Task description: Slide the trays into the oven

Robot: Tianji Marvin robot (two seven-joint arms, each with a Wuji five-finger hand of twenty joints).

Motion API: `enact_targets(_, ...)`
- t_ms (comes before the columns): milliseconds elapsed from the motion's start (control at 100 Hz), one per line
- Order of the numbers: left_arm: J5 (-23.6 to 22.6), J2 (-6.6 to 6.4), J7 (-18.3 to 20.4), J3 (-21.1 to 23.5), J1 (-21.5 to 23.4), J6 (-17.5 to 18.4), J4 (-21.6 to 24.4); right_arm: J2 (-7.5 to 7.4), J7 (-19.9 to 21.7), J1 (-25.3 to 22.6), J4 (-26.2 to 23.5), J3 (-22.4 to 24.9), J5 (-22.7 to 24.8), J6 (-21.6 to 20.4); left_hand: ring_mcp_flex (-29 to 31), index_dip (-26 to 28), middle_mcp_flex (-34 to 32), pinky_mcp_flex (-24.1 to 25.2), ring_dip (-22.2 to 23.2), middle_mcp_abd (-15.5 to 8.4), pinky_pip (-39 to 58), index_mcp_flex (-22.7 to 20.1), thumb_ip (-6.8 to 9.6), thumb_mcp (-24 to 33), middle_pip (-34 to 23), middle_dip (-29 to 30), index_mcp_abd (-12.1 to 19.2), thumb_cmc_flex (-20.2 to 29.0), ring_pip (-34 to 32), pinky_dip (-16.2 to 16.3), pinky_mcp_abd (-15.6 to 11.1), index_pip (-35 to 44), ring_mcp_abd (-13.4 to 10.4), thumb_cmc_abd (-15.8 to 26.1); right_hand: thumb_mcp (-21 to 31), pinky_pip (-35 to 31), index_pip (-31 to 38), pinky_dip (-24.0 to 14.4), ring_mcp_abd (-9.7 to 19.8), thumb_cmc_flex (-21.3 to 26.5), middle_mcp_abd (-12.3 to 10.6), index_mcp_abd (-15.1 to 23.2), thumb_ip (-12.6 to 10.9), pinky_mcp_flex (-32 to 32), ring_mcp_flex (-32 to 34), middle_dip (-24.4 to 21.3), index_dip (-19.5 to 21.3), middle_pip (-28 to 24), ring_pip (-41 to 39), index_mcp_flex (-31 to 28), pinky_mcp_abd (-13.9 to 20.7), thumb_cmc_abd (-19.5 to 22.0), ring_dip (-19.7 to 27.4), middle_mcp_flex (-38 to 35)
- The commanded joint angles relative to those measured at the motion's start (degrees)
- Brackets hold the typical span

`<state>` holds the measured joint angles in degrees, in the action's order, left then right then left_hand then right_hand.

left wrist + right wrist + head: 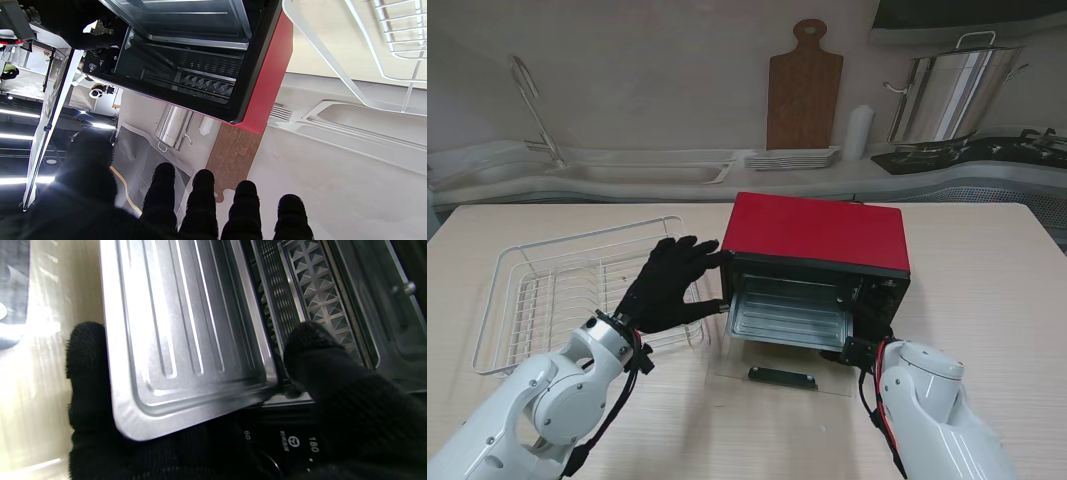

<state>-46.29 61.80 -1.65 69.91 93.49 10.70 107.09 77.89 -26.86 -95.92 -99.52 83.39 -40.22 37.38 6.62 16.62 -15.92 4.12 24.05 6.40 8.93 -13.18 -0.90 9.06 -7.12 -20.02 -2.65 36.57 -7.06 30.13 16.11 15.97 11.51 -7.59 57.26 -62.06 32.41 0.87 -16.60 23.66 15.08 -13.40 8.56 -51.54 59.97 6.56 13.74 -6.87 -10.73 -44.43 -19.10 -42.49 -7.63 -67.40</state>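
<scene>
While seen from the stand: red toaster oven [819, 262] at table centre, glass door [779, 375] dropped flat toward me, ribbed metal baking tray [789, 317] sitting in the mouth, front lip apparently not yet fully home. Left hand [670, 285] gloved in black, fingers spread, fingertips against the oven's left front edge, gripping nothing, seemingly bracing the housing. Right hand black against the black control panel at the oven's right front corner. White wire dish rack [577, 290] to the left, holding no tray that can be made out. Wooden cutting board and steel stockpot against the far wall.

From the left wrist: fingers [201, 196] apart and straight, nothing between them; oven's red side and open black cavity [200, 66] just ahead; rack wires beside.

From the right wrist: tray [186, 340] filling the frame, one corner pinched between the right hand's [213, 426] thumb [310, 346] and a finger on the far side of the rim; embossed cavity wall and temperature dial numbers close by.

Judged step: tray insertion under way, tray partly inside. Next move calls for a level, straight push along the side rails until the lip clears the door hinge line, left hand steadying the oven against sliding, then release. Further trays: none visible.
</scene>
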Motion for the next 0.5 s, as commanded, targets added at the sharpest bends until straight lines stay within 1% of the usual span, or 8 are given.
enact_targets(0, 0.19, 0.35, 0.85, -0.06, 0.35, -0.02, 0.36, -0.15, 0.51, -1.24, 0.81, 0.21, 0.34, 0.11, -1.75, 0.84, 2.13, 1.17, -0.59, -1.25, -2.87, 1.25, 0.87, 0.25, -0.33, 0.23, -0.30, -0.45, 1.15, -0.66, -1.65, 0.16, -2.02, 1.73, -2.46, 2.50, -1.11, 0.97, -1.20, -2.39, 1.00, 1.94, -1.85, 7.01, -1.72, -0.92, 0.12, 0.58, 1.18, 3.24, -8.36, 0.18, 0.78, 0.82)
enact_targets(110, 0.10, 0.35, 0.80, -0.07, 0.37, -0.02, 0.40, -0.37, 1.47, -1.61, 0.40, 0.45, 1.00, 0.29, -1.76, 0.84, 2.13, 1.16, -0.59, -1.28, -2.89, 1.23, 0.86, 0.24, -0.32, 0.23, -0.34, -0.51, 1.15, -0.68, -1.71, 0.16, -2.01, 1.73, -4.54, 5.64, -3.00, 1.18, -1.23, -1.99, 1.95, 0.85, -2.18, 8.88, -4.23, -1.09, -0.95, 1.46, 2.33, 5.65, -7.92, 1.48, 0.97, 3.89)
enact_targets(260, 0.08, 0.37, 0.67, -0.06, 0.40, 0.00, 0.40, -0.71, 2.62, -2.28, -0.27, 0.53, 2.95, -0.02, -1.75, 0.82, 2.12, 1.15, -0.59, -1.28, -2.90, 1.25, 0.85, 0.26, -0.34, 0.21, -0.36, -0.51, 1.14, -0.69, -1.73, 0.14, -2.10, 1.71, -7.54, 9.05, -4.45, 1.36, -1.45, -1.41, 2.43, 0.38, -2.80, 10.53, -6.77, -1.29, -2.70, 2.28, 3.38, 8.19, -7.46, 3.39, 1.14, 7.00)
enact_targets(310, 0.10, 0.37, 0.68, -0.07, 0.40, 0.00, 0.39, -0.80, 2.89, -2.49, -0.49, 0.60, 3.26, -0.16, -1.77, 0.83, 2.13, 1.16, -0.59, -1.24, -2.90, 1.22, 0.86, 0.28, -0.34, 0.21, -0.40, -0.47, 1.15, -0.69, -1.73, 0.16, -1.98, 1.66, -9.23, 9.74, -4.39, 1.35, -1.53, -1.06, 2.54, 0.29, -3.16, 10.77, -7.50, -1.37, -3.25, 2.51, 3.67, 8.94, -7.40, 4.39, 1.20, 7.88)
enact_targets(390, 0.15, 0.37, 0.69, -0.09, 0.38, 0.00, 0.37, -0.90, 3.11, -2.75, -0.81, 0.68, 3.63, -0.37, -1.72, 0.83, 2.09, 1.16, -0.58, -1.31, -2.92, 1.23, 0.84, 0.26, -0.34, 0.20, -0.39, -0.55, 1.13, -0.72, -1.71, 0.16, -2.09, 1.70, -14.14, 10.39, -4.26, 1.23, -1.32, 0.08, 2.54, 0.47, -4.38, 11.05, -8.32, -1.43, -4.22, 2.67, 3.98, 9.42, -7.37, 6.47, 1.26, 8.86)
enact_targets(420, 0.18, 0.38, 0.68, -0.10, 0.37, 0.01, 0.36, -0.93, 3.19, -2.82, -0.91, 0.71, 3.80, -0.38, -1.72, 0.82, 2.10, 1.16, -0.58, -1.26, -2.93, 1.21, 0.86, 0.30, -0.34, 0.20, -0.42, -0.47, 1.12, -0.73, -1.71, 0.15, -1.96, 1.66, -15.19, 10.57, -4.30, 1.25, -1.21, -0.30, 2.58, 0.56, -4.59, 11.26, -8.62, -1.48, -4.36, 2.82, 4.10, 9.63, -7.38, 7.01, 1.29, 9.30)
enact_targets(430, 0.19, 0.38, 0.68, -0.10, 0.37, 0.01, 0.36, -0.94, 3.23, -2.85, -0.93, 0.72, 3.87, -0.39, -1.73, 0.82, 2.09, 1.15, -0.58, -1.28, -2.93, 1.22, 0.85, 0.29, -0.35, 0.20, -0.40, -0.51, 1.12, -0.73, -1.71, 0.14, -1.98, 1.68, -16.27, 10.71, -4.29, 1.24, -1.30, -0.07, 2.58, 0.54, -5.11, 11.32, -8.74, -1.48, -4.47, 2.82, 4.13, 9.71, -7.41, 7.32, 1.29, 9.40)
enact_targets(490, 0.19, 0.38, 0.68, -0.09, 0.38, 0.00, 0.37, -0.96, 3.21, -2.99, -1.10, 0.77, 4.14, -0.49, -1.74, 0.82, 2.08, 1.15, -0.58, -1.31, -2.94, 1.22, 0.86, 0.30, -0.35, 0.20, -0.32, -0.51, 1.13, -0.74, -1.72, 0.14, -2.01, 1.70, -17.91, 11.02, -4.32, 1.26, -1.37, -0.42, 2.81, 0.53, -5.76, 11.67, -9.12, -1.53, -4.64, 2.96, 4.27, 9.95, -7.55, 7.26, 1.33, 9.89)
